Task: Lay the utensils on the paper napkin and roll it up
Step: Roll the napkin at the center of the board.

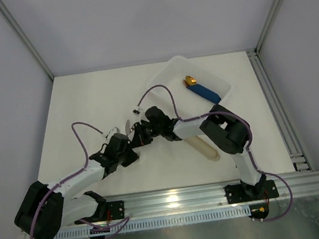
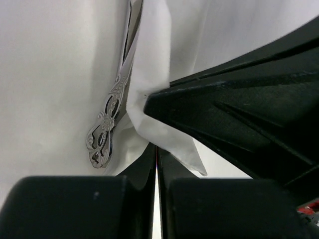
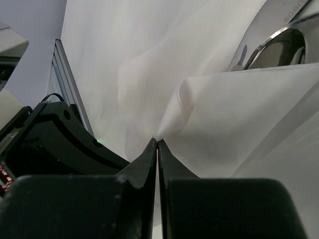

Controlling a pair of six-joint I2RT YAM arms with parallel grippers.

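At table (image 1: pixel 81 100) centre, right end effector (image 3: pixel 157 140) pinching paper napkin (image 3: pixel 239 114), left end effector (image 2: pixel 157 147) pressed together beside utensils (image 2: pixel 112 107)

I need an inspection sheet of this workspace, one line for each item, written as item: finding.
Surface: white table.
Job's things: paper napkin partly folded over the utensils, ornate handle sticking out.
Clutter: white tray holding a blue-handled piece; beige sleeve beside the right arm.
Grippers: left gripper shut at the napkin's edge; right gripper shut, pinching the napkin.
Cables: purple cables looping along both arms.
Surroundings: grey walls; aluminium rail at the near edge.
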